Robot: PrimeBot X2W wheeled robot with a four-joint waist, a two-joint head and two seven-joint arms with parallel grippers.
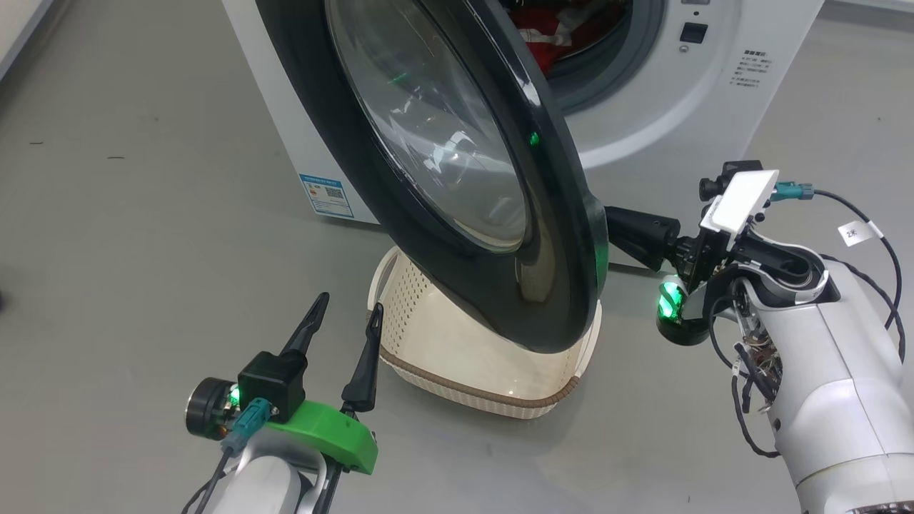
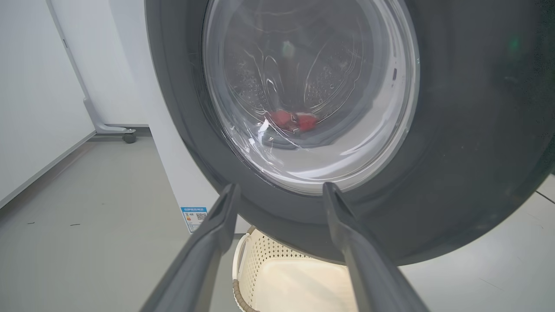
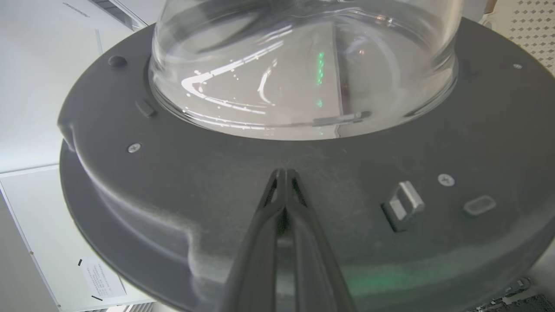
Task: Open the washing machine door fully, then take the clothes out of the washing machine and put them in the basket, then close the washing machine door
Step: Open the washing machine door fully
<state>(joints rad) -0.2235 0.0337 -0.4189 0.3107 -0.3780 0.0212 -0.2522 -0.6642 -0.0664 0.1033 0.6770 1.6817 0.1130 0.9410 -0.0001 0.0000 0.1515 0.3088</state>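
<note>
Washing machine [image 1: 714, 107] stands white across the top of the head view. Its door [image 1: 443, 164] is swung partly open across the frame's centre, the black rim hanging over the cream basket [image 1: 471, 400] on the floor at lower centre. Red clothes [image 1: 543, 36] lie in the drum at the upper edge. The right gripper [image 3: 284, 173], fingers pressed together, meets the door's dark inner face. The left gripper [image 1: 350, 303], at lower left, is spread and empty.

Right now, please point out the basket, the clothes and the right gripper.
the basket [image 1: 464, 389]: head view, brown rim.
the clothes [image 1: 543, 36]: head view, red fabric.
the right gripper [image 3: 285, 172]: right wrist view, fingertips.
</note>
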